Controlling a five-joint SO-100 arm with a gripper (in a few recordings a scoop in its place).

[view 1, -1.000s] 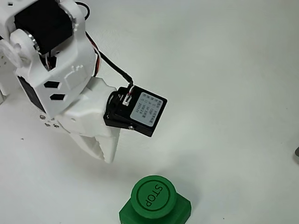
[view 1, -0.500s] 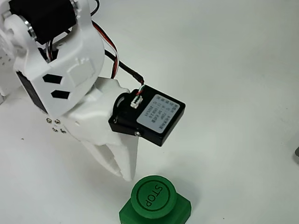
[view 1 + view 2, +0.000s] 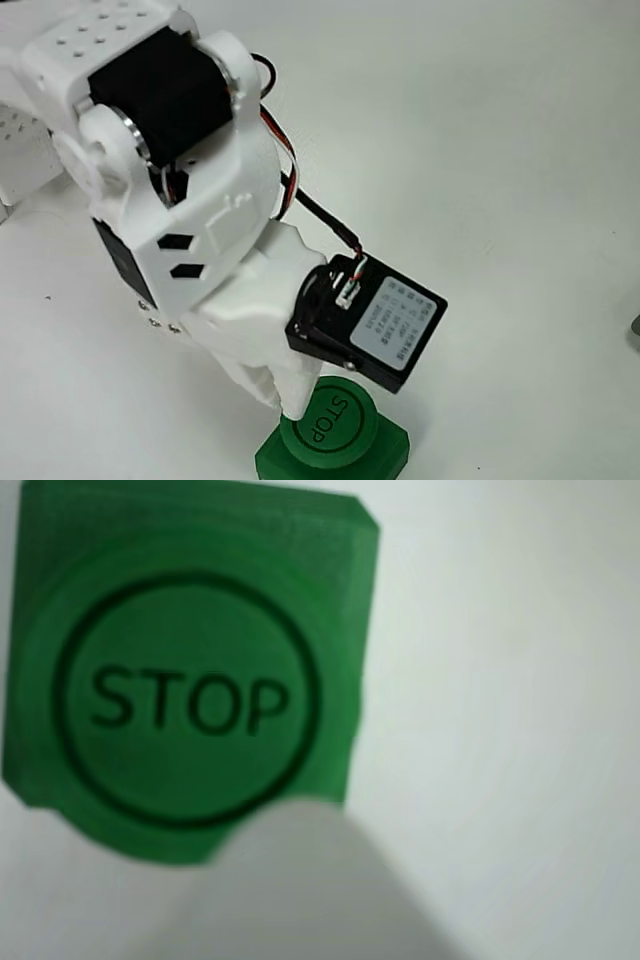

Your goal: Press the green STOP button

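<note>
My white plastic claw, jaws seemingly together, tips over the far-left rim of the round dark-green plastic button engraved "STOP", which sits on the white table.

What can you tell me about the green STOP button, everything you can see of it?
The green STOP button is a round dark-green cap with a raised rim and dark "STOP" lettering, seated on a squat green base with cut corners. It looks like matte plastic. It sits flat on the white table, near the fixed view's bottom edge. The white gripper tip overlaps its rim; contact cannot be confirmed.
</note>
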